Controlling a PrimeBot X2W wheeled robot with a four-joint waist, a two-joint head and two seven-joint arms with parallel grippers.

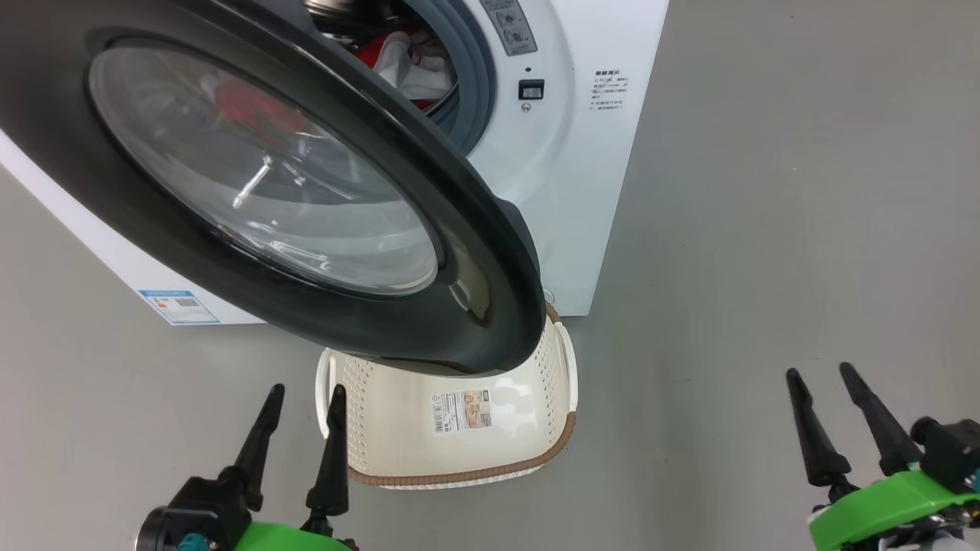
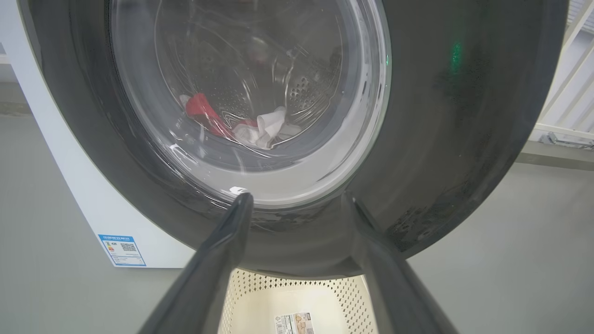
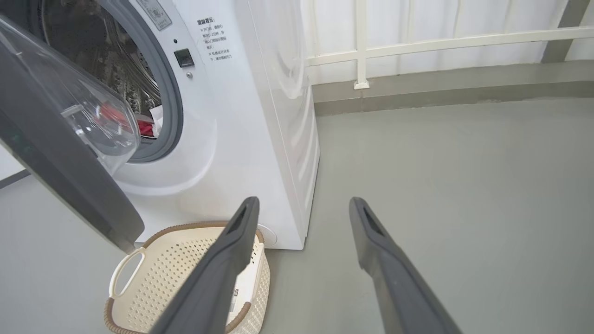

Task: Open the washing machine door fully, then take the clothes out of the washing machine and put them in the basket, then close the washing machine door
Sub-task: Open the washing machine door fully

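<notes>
One washing machine door (image 1: pixel 268 176) ajar; one basket (image 1: pixel 383 436); one clothes (image 1: pixel 406 61) heap.

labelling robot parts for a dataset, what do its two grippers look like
The left gripper and right gripper match: two long, dark, tapering fingers on black knuckles, mounted on a bright green housing. A teal fitting sits beside the left one.

Clothes (image 1: pixel 398 57) in machine (image 1: pixel 566 191); basket (image 1: pixel 459 451) before it
</notes>
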